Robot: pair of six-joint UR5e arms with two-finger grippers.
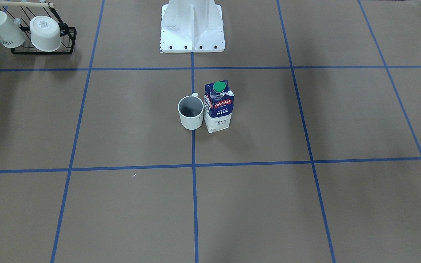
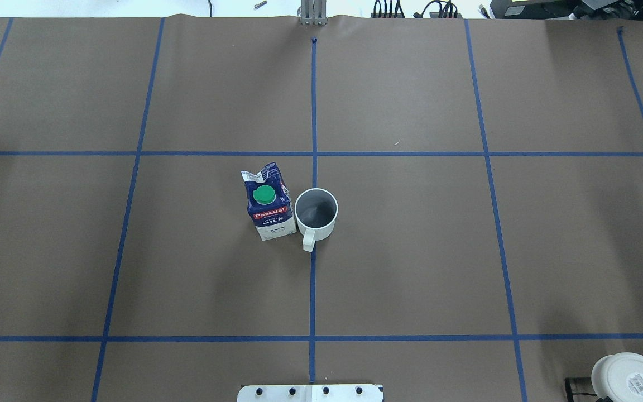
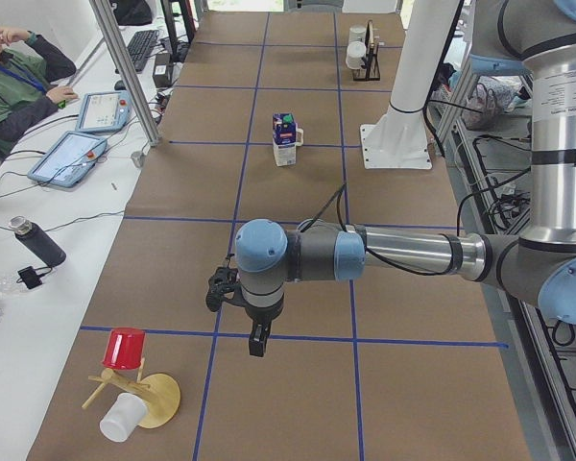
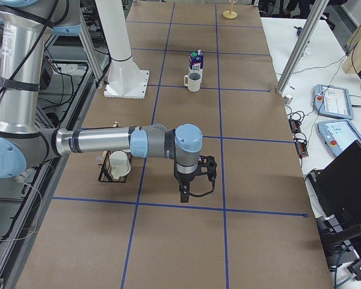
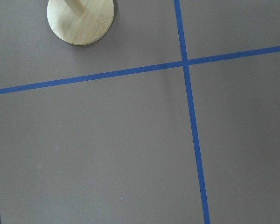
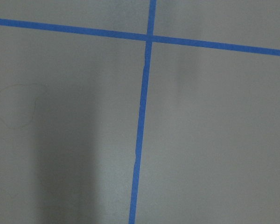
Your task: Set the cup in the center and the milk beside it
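Upright at the center, cup with milk just beside on the left-arm side, well apart from left pincer and right pincer, released or clenched impossible to tell.

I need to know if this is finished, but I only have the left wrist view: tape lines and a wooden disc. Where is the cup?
Observer: The cup stands upright at the center, with its handle towards the robot.
Operator: And the milk?
Observer: The milk stands upright close beside the cup, on the robot's left of it.
Operator: Is either arm near them?
Observer: No. The left gripper and the right gripper hang over opposite ends of the table, far from the cup. I cannot tell if they are open or shut.
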